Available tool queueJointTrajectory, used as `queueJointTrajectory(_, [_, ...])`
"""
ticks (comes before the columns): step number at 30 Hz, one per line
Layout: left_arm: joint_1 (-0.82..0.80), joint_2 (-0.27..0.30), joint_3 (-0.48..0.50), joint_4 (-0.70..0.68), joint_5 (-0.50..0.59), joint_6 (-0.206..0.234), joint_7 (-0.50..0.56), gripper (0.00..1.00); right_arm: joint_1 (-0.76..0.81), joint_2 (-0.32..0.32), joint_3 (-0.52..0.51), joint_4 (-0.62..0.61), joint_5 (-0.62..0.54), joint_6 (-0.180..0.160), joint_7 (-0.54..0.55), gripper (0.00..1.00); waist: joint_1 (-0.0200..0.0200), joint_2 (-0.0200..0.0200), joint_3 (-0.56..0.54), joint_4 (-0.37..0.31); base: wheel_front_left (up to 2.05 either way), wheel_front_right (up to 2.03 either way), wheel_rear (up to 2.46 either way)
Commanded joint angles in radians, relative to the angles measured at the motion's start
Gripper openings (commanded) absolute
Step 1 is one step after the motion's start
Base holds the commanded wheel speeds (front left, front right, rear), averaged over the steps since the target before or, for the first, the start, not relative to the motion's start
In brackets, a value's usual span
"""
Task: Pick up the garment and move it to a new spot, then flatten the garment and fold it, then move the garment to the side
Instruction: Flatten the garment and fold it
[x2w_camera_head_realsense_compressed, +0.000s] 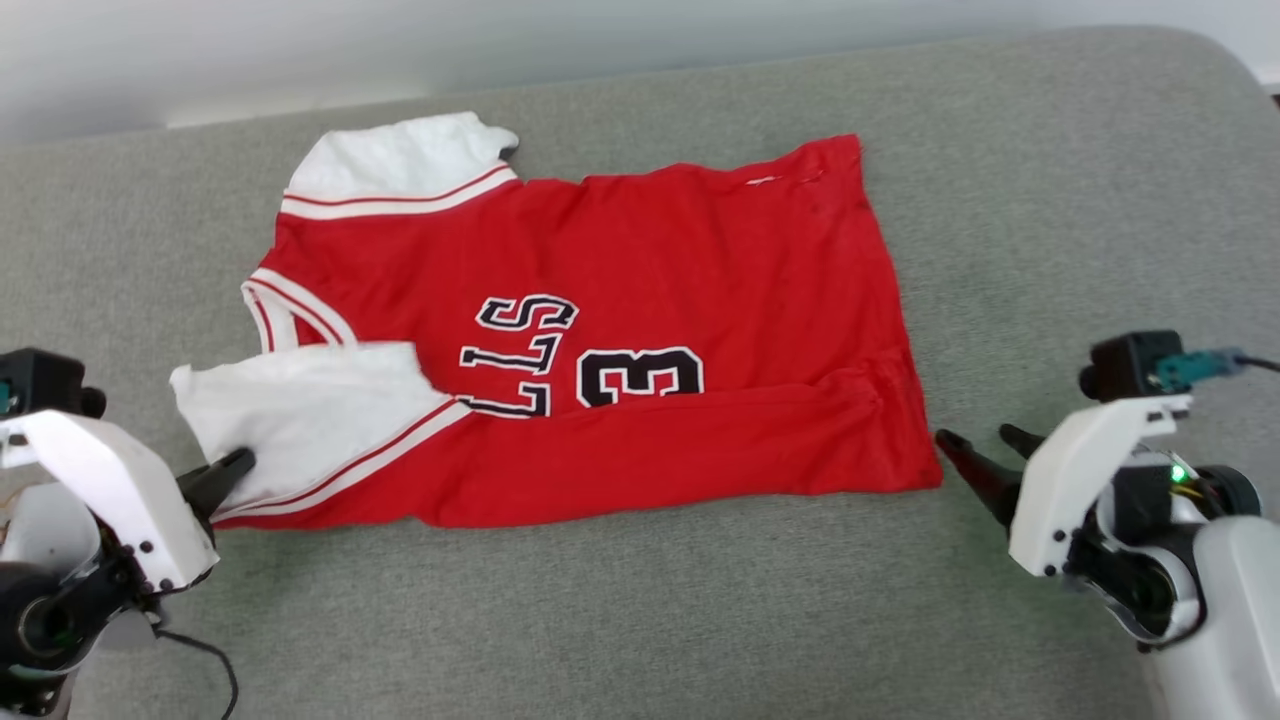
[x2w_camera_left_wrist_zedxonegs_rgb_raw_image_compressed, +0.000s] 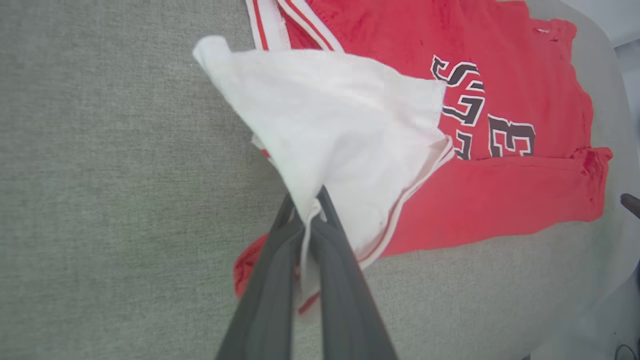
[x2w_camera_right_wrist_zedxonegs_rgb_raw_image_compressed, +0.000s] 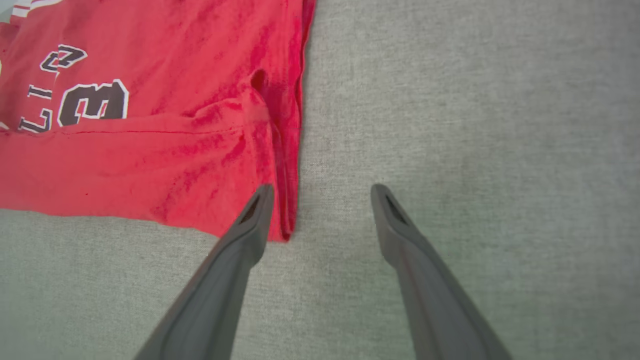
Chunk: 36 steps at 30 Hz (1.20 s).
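The garment (x2w_camera_head_realsense_compressed: 640, 300), a red jersey with white sleeves and black-and-white lettering, lies spread on the grey cushion, its near long edge folded over. My left gripper (x2w_camera_head_realsense_compressed: 235, 470) is shut on the near white sleeve (x2w_camera_left_wrist_zedxonegs_rgb_raw_image_compressed: 340, 135) at its lower edge; in the left wrist view the white fabric is pinched between the two dark fingers (x2w_camera_left_wrist_zedxonegs_rgb_raw_image_compressed: 280, 260) and lifts into a peak. My right gripper (x2w_camera_head_realsense_compressed: 975, 445) stands open at the jersey's bottom right corner (x2w_camera_right_wrist_zedxonegs_rgb_raw_image_compressed: 285, 220), one fingertip over the hem and the other over bare cushion.
The grey fabric cushion (x2w_camera_head_realsense_compressed: 640, 620) extends around the jersey, with room in front and to the right. Its rounded far edge meets a pale wall (x2w_camera_head_realsense_compressed: 300, 50) at the top.
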Motion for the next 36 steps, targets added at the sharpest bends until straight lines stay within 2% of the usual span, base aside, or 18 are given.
queueJointTrajectory(1, [-0.015,-0.006,-0.004,-0.007,0.005,0.002,-0.005,0.00,-0.024,0.008,0.011,0.005,0.005,0.000,0.023,1.00,0.0000,-0.0001,0.017,0.013,0.00,0.00,0.00])
queueJointTrajectory(6, [-0.037,-0.022,-0.013,-0.020,0.012,-0.005,-0.017,0.00,-0.083,0.027,0.049,0.059,0.005,-0.001,0.080,1.00,0.0000,-0.0001,0.050,0.032,0.00,0.00,0.00])
queueJointTrajectory(11, [-0.048,-0.040,-0.021,-0.001,0.016,-0.016,-0.027,0.00,-0.113,0.051,0.085,0.165,0.000,0.000,0.105,1.00,0.0000,-0.0001,0.067,0.046,0.00,0.00,0.00])
queueJointTrajectory(12, [-0.050,-0.043,-0.022,0.005,0.017,-0.017,-0.029,0.00,-0.114,0.056,0.097,0.182,0.001,0.000,0.113,0.33,0.0000,-0.0001,0.068,0.048,0.00,0.00,0.00])
queueJointTrajectory(13, [-0.053,-0.044,-0.022,0.013,0.019,-0.015,-0.034,0.00,-0.114,0.063,0.105,0.194,0.008,0.000,0.118,0.00,0.0000,-0.0001,0.069,0.050,0.00,0.00,0.00])
queueJointTrajectory(18, [-0.046,-0.060,-0.027,0.045,0.010,-0.023,-0.044,0.00,-0.114,0.045,0.114,0.202,0.009,0.000,0.097,0.00,0.0000,-0.0001,0.039,0.056,0.00,0.00,0.00])
queueJointTrajectory(25, [-0.002,-0.078,-0.033,0.051,-0.012,-0.040,-0.050,0.00,-0.106,0.009,0.131,0.139,0.030,0.000,0.056,0.00,0.0000,-0.0001,-0.049,0.057,0.00,0.00,0.00])
queueJointTrajectory(30, [0.058,-0.079,-0.025,0.020,-0.019,-0.033,-0.070,0.00,-0.049,-0.021,0.139,0.070,0.055,0.000,0.081,0.00,0.0000,-0.0001,-0.122,0.065,0.00,0.00,0.00])
queueJointTrajectory(36, [0.181,-0.051,-0.006,-0.049,-0.013,0.016,-0.087,0.00,0.066,-0.047,0.113,-0.036,0.076,0.000,0.114,0.00,0.0000,-0.0001,-0.180,0.071,0.00,0.00,0.00])
